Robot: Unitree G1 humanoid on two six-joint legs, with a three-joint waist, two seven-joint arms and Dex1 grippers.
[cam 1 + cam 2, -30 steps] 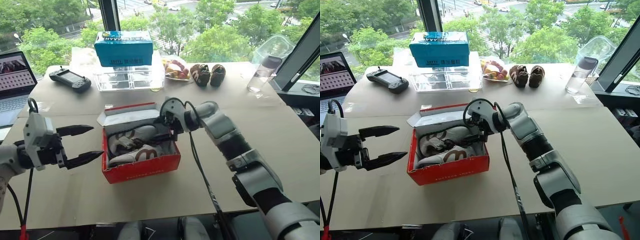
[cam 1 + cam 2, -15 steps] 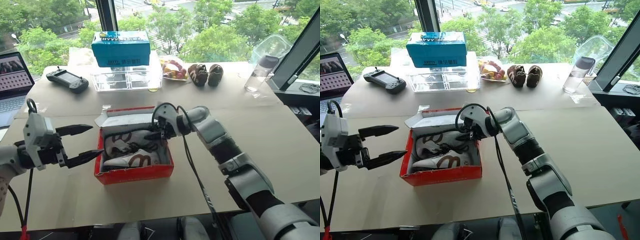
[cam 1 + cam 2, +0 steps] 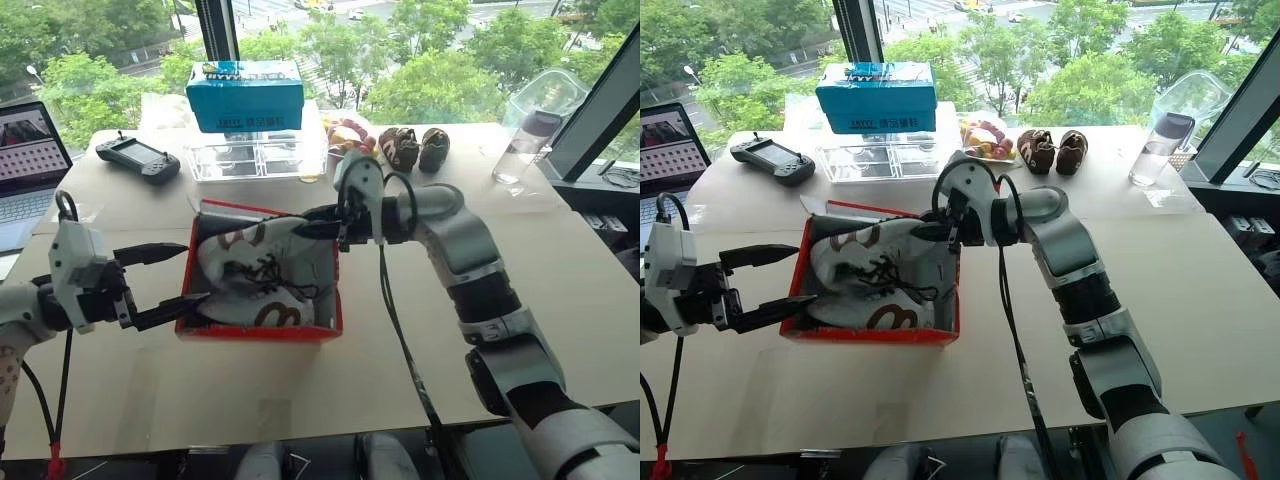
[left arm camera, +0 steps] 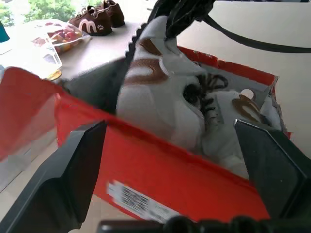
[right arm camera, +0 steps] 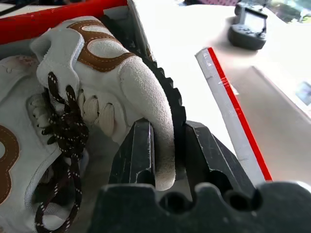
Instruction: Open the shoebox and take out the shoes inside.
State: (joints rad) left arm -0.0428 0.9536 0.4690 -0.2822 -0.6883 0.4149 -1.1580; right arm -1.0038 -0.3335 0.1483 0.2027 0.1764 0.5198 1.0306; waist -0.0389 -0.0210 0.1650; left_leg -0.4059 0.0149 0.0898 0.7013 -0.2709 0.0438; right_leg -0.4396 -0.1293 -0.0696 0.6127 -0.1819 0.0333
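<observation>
Pinching the toe of one of the white-grey, brown-logoed shoes [image 3: 262,245], the right gripper [image 5: 167,155] holds it tilted above the open red shoebox [image 3: 255,327] mid-table, while the left gripper [image 3: 168,283] stands spread beside the box.

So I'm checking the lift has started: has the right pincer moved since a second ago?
Yes. The right pincer, shut on a white shoe's toe, has risen from inside the shoebox toward the clear tray.
</observation>
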